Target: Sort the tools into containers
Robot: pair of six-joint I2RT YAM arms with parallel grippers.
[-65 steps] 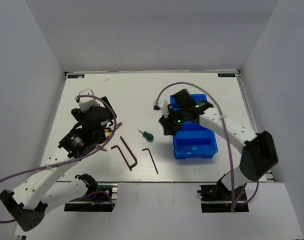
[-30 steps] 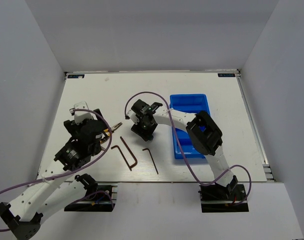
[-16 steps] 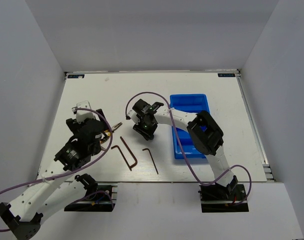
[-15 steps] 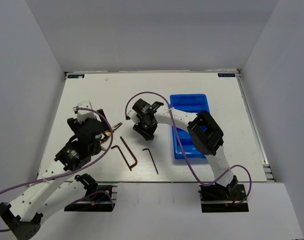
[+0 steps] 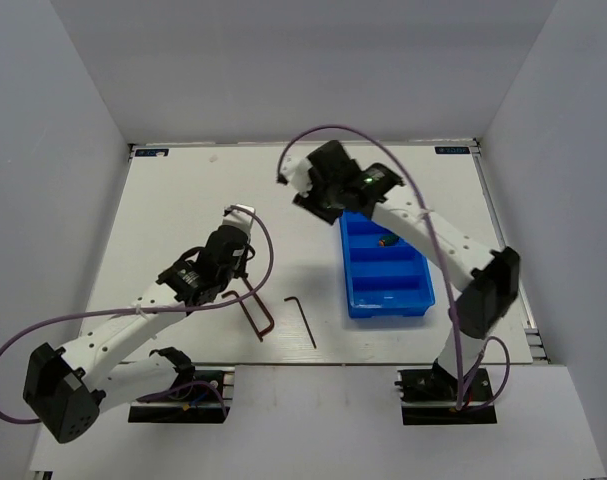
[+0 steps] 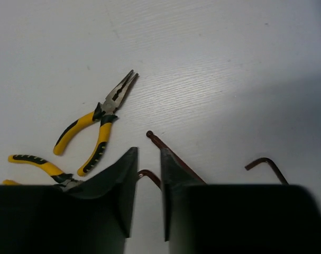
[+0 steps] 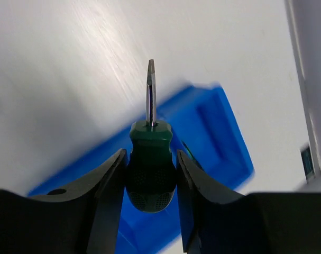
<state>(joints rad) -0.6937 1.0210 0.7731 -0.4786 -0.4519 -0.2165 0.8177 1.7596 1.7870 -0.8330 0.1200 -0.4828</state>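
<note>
Tray (image 5: 387,296) with screwdriver (image 7: 149,180) held above
Right end effector (image 7: 150,156) pinches the stubby green handle at the tray's far end; tool is light and rigid, textured handle judged the secure hold. Left end effector (image 6: 148,153), almost closed, hovers above the hex keys (image 6: 154,139); grip empty.

Yellow-handled pliers (image 6: 99,127) lie on the counter (image 6: 229,63); the end effector (image 6: 148,156), narrowly parted, hovers empty above the hex keys (image 6: 145,173).
</note>
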